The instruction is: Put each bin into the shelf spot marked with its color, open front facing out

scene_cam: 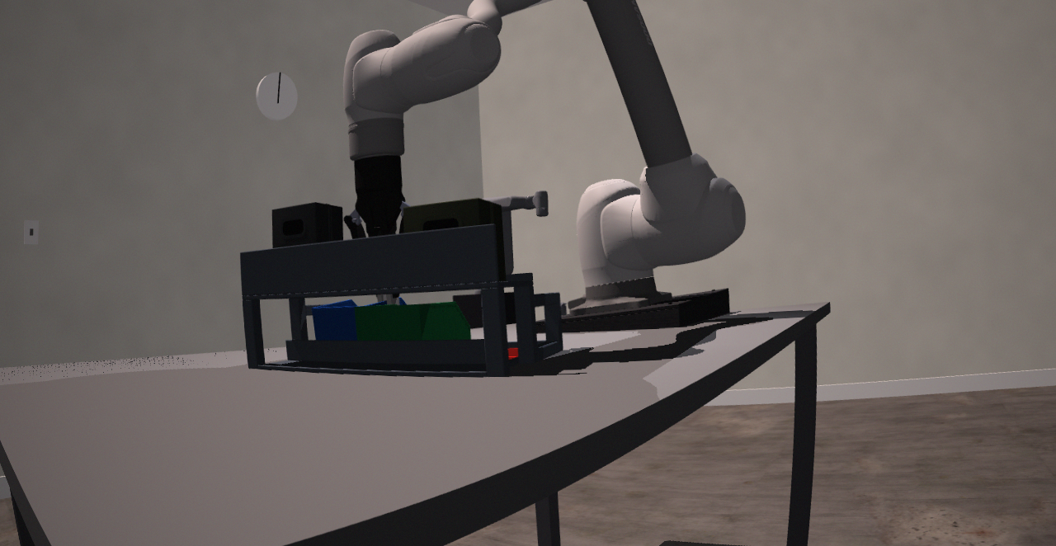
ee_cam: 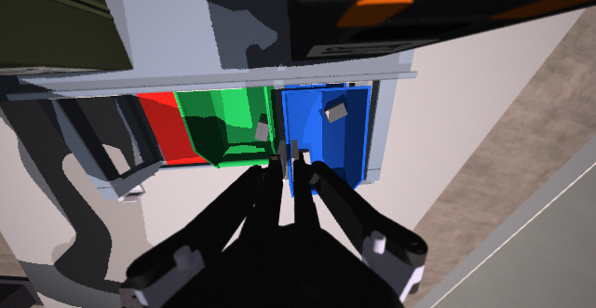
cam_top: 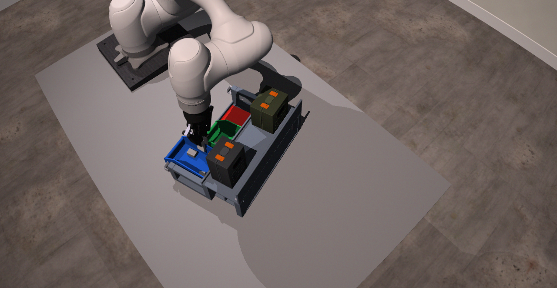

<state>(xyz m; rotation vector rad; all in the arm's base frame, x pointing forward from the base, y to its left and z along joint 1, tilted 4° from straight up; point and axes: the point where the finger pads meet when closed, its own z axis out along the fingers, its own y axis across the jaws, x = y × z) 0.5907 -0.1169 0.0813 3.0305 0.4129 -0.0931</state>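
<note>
The blue bin (cam_top: 182, 158) (scene_cam: 333, 323) (ee_cam: 307, 124) and the green bin (cam_top: 223, 132) (scene_cam: 406, 322) (ee_cam: 233, 105) sit side by side on the shelf (cam_top: 190, 182) (scene_cam: 369, 352). In the wrist view the blue bin reaches further out than the green one. Grey parts (cam_top: 192, 152) (ee_cam: 336, 112) lie in the blue bin, and one grey part (ee_cam: 263, 131) in the green. A flat red patch (cam_top: 236, 115) (ee_cam: 163, 127) shows beside the green bin. My gripper (cam_top: 204, 146) (ee_cam: 289, 149) points down, its fingers slightly parted at the blue bin's near side wall, beside the green bin. Marks under both bins are hidden.
A dark case (cam_top: 226, 163) (scene_cam: 299, 225) (ee_cam: 372, 43) and an olive case (cam_top: 269, 111) (scene_cam: 454, 214) (ee_cam: 47, 29) stand on the upper board (cam_top: 249, 142) (ee_cam: 158, 20), on either side of my arm. The board's front edge lies close behind my fingers. The arm's base plate (cam_top: 134, 82) is beyond the shelf.
</note>
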